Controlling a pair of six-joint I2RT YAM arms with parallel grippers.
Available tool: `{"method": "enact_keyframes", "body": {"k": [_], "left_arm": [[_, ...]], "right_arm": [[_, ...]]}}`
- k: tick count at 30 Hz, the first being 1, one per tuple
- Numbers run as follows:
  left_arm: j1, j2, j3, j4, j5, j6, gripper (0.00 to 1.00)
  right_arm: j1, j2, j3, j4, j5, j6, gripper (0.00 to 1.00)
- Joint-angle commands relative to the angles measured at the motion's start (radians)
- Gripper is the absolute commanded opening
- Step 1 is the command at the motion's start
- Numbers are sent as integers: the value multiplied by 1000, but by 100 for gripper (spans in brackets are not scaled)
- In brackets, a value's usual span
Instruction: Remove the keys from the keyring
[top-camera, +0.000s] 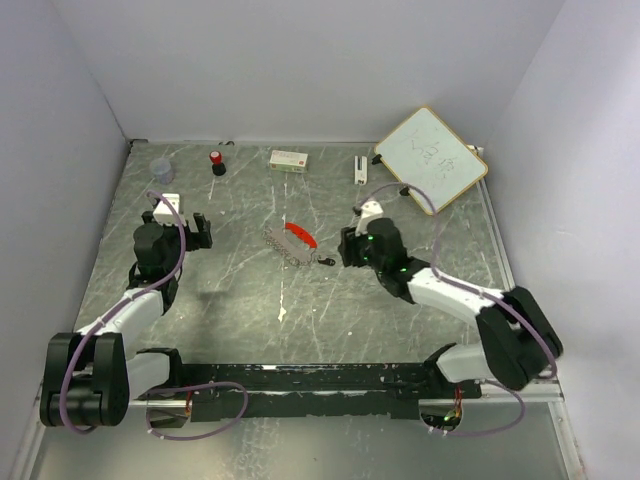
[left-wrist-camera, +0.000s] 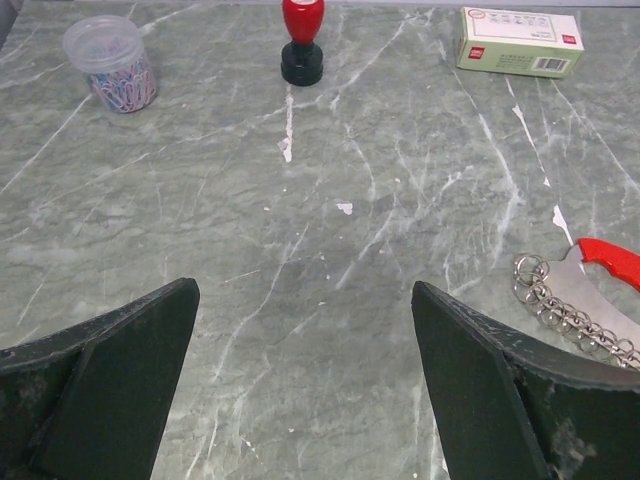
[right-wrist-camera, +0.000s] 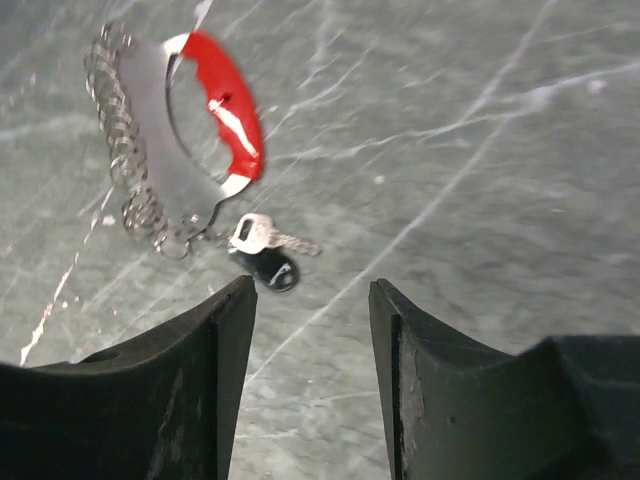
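Note:
The keys (right-wrist-camera: 265, 237) lie on the grey marble table: a small silver key over a black-headed piece (right-wrist-camera: 273, 269). They hang on a small ring joined to a silver chain (right-wrist-camera: 115, 130) and a silver clip with a red grip (right-wrist-camera: 222, 105). In the top view the keys (top-camera: 322, 261) lie mid-table beside the red grip (top-camera: 301, 237). My right gripper (right-wrist-camera: 312, 300) is open and empty, just short of the keys and a little above the table. My left gripper (left-wrist-camera: 305, 300) is open and empty, left of the chain (left-wrist-camera: 572, 312).
Along the back stand a jar of paper clips (left-wrist-camera: 110, 62), a red-handled black stamp (left-wrist-camera: 302, 45), a white-green box (left-wrist-camera: 520, 40) and a small white piece (top-camera: 359, 168). A whiteboard (top-camera: 432, 158) leans at the back right. White walls enclose the table.

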Motion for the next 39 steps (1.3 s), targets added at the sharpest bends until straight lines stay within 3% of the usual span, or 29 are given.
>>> {"method": "enact_keyframes", "body": {"k": [1, 4, 19, 39], "left_arm": [[-5, 15, 7, 12, -31, -15, 100], [-5, 30, 15, 7, -25, -12, 100], [-5, 46, 18, 17, -22, -8, 95], [-5, 46, 14, 23, -31, -8, 89]], "right_arm": [[85, 115, 50, 53, 45, -18, 46], [98, 169, 69, 90, 14, -11, 39], [102, 364, 128, 188, -110, -37, 35], [101, 445, 150, 224, -192, -35, 33]]}}
